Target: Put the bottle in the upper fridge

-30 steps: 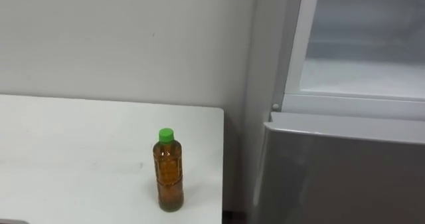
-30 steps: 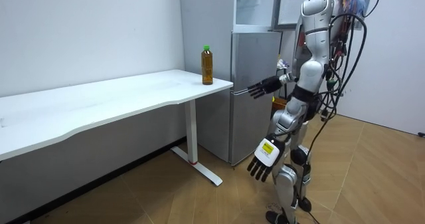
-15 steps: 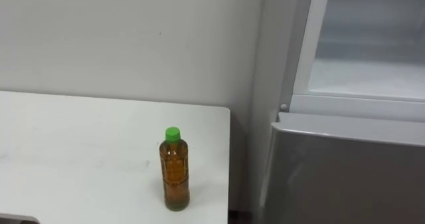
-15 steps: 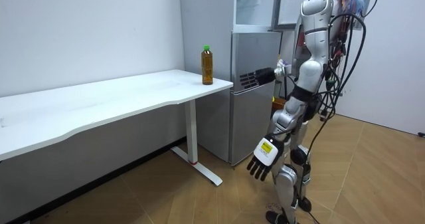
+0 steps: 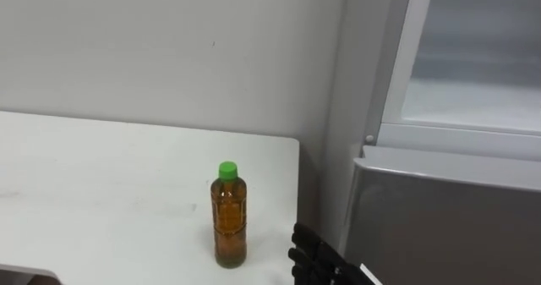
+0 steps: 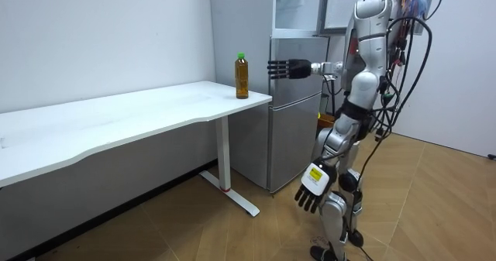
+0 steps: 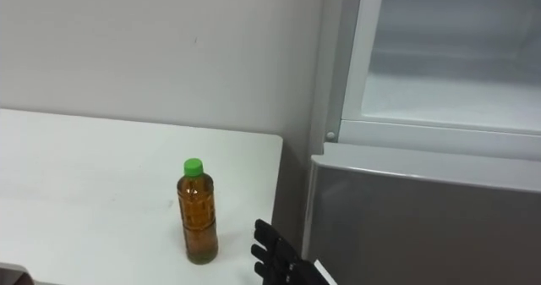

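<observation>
The bottle (image 5: 229, 215) stands upright near the right edge of the white worktop (image 5: 101, 192), untouched. Just right of it the right robot hand (image 5: 314, 255) is held out, fingers straight and spread, empty; the left robot hand (image 6: 310, 189) hangs relaxed by the thigh. Farther right the fridge (image 5: 439, 226) has its upper compartment (image 5: 473, 82) open; a sideways brush from those stiff fingers could topple the tall bottle or push it off the edge.

Clear plastic bottle (image 5: 229, 221): amber-brown contents, bright green screw cap (image 5: 227, 170). Flat rectangular table top (image 5: 101, 200): plain white. Tall metal fridge (image 5: 439, 226): silver-grey doors, white inside. Robot's right hand (image 5: 317, 258): black. Wooden floor (image 6: 434, 214): tan, parquet pattern. Wall (image 5: 169, 48): plain off-white.
</observation>
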### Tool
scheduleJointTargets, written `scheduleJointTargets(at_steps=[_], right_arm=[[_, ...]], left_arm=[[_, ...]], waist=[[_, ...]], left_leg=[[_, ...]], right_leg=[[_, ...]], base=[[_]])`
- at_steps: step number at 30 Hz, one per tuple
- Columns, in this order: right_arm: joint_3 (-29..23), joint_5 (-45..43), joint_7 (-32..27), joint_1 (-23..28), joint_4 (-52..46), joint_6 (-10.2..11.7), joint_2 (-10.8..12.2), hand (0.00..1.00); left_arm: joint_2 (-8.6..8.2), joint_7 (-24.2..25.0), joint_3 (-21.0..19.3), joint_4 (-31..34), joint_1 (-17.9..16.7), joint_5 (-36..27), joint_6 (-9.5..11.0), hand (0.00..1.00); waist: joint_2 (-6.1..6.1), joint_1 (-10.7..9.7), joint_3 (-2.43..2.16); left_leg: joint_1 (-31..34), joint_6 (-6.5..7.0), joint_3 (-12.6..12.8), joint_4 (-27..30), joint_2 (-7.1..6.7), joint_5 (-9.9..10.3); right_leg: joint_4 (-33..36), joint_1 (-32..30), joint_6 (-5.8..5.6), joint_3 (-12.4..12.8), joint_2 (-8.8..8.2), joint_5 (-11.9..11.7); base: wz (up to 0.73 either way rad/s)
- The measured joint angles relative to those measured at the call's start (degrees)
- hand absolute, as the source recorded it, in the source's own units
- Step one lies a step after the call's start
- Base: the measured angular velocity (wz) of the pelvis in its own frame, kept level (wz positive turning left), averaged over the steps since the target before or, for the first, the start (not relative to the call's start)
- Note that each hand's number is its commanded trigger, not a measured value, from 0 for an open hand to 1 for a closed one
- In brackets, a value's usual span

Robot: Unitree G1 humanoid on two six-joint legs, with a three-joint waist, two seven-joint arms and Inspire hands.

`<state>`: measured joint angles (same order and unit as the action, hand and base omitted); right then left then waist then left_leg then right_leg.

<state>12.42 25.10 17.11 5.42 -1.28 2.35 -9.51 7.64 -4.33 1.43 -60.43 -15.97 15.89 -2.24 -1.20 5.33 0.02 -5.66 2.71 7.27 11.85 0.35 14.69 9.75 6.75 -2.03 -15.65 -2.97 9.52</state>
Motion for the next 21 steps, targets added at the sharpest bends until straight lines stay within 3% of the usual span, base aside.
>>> scheduleJointTargets(at_steps=[8, 21], right_arm=[[-0.18, 0.52, -2.20, -1.88, -4.11, 0.02, -0.75, 0.00], [-0.20, 2.41, -5.34, -4.84, -4.18, 0.03, -1.62, 0.00]], left_arm=[[0.35, 0.11, -0.05, 0.00, 0.12, 0.00, 0.01, 0.00], [1.37, -0.02, 0.54, 0.00, 0.00, 0.03, -0.14, 0.00]], waist=[[-0.01, 1.17, -0.02], [-0.27, 1.08, 0.25]], left_leg=[[-0.18, 0.00, -0.08, 0.05, -0.01, -0.01], [0.20, 0.00, -1.37, 0.36, -0.13, -0.01]], right_leg=[[-0.07, 0.22, 0.00, -0.08, -0.01, 0.00], [-0.08, 0.57, 0.00, -0.40, 0.00, 0.00]], base=[[0.00], [0.04]])
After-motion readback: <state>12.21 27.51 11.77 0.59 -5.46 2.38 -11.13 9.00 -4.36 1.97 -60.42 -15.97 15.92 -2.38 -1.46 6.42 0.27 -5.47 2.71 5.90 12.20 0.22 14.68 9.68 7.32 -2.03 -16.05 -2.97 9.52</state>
